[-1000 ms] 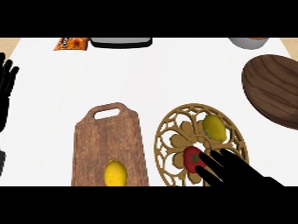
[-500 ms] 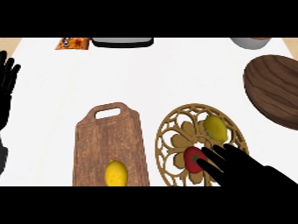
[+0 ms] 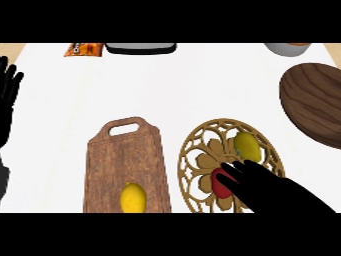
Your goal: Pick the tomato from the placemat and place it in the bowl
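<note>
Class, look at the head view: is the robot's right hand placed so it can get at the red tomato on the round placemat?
Probably yes. The right hand already lies over the tomato on the placemat, fingers reaching toward its left side. Nothing stands between them; the yellow fruit sits just beyond.

The right hand [image 3: 265,182] covers the red tomato [image 3: 219,183] on the openwork placemat [image 3: 202,150], beside a yellow fruit [image 3: 247,146].

You are looking at a flat white countertop [image 3: 165,85] filling nearly the whole frame. At the upper left and upper right corners you will find narrow strips of pale tan wood-grain surface [image 3: 2,49]. Lighting is even, shadows faint.
</note>
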`<state>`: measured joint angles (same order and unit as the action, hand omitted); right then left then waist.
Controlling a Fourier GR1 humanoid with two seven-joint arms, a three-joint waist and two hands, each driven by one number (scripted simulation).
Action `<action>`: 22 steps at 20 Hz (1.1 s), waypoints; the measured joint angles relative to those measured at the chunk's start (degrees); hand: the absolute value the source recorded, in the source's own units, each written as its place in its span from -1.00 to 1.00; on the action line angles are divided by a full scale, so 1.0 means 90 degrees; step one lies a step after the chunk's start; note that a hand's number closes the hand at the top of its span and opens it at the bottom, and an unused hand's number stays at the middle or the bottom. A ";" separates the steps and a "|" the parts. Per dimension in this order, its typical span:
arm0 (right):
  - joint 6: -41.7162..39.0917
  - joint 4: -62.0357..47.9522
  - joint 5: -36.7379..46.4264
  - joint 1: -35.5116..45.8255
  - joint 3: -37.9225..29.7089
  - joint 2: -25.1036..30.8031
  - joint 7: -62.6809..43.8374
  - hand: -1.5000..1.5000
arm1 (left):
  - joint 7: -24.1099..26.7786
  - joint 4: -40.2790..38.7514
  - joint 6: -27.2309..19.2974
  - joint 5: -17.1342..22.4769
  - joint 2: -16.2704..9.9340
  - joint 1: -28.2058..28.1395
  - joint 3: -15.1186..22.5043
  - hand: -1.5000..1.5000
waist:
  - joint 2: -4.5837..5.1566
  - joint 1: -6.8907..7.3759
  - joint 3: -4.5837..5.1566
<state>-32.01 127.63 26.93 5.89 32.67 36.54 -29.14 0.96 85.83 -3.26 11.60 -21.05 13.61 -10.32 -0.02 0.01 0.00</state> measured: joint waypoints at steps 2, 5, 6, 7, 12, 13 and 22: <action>0.0074 -0.0191 0.0337 -0.0094 0.0142 -0.0215 0.0084 -1.00 | -0.0012 0.0005 -0.0005 -0.0035 0.0057 -0.0011 -0.0002 0.00 | 0.0000 -0.0002 -0.0001; 0.0045 -0.0588 0.0567 -0.0085 -0.0031 -0.0375 0.0418 -1.00 | 0.0082 -0.0168 0.0070 -0.0081 0.0074 0.0060 -0.0064 0.00 | 0.0002 -0.0005 -0.0001; 0.0073 -0.0720 0.0693 -0.0111 -0.0045 -0.0424 0.0565 -1.00 | 0.0128 -0.0261 0.0089 -0.0092 0.0086 0.0101 -0.0090 0.00 | 0.0003 -0.0007 -0.0001; 0.0107 -0.0789 0.0823 -0.0178 -0.0044 -0.0473 0.0685 -1.00 | 0.0187 -0.0268 0.0084 -0.0130 0.0124 0.0081 -0.0093 0.00 | 0.0003 -0.0008 -0.0001; 0.0437 -0.1405 0.1365 -0.0334 -0.0058 -0.0694 0.1416 -1.00 | 0.0099 -0.0127 0.0057 -0.0214 0.0233 0.0040 -0.0082 0.00 | 0.0000 -0.0003 -0.0002; 0.0441 -0.1491 0.1421 -0.0339 -0.0106 -0.0749 0.1549 -1.00 | 0.0088 -0.0075 0.0063 -0.0228 0.0252 0.0008 -0.0086 0.00 | 0.0001 -0.0002 -0.0002; 0.0464 -0.2082 0.2066 -0.0322 -0.0166 -0.1218 0.2283 -1.00 | 0.0113 -0.0146 0.0155 -0.0331 0.0320 0.0063 -0.0185 0.00 | 0.0000 0.0000 -0.0001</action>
<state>-27.84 108.89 45.52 2.99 31.17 25.58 -8.59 1.98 84.52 -1.87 8.63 -18.17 14.17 -11.98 -0.01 0.00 -0.01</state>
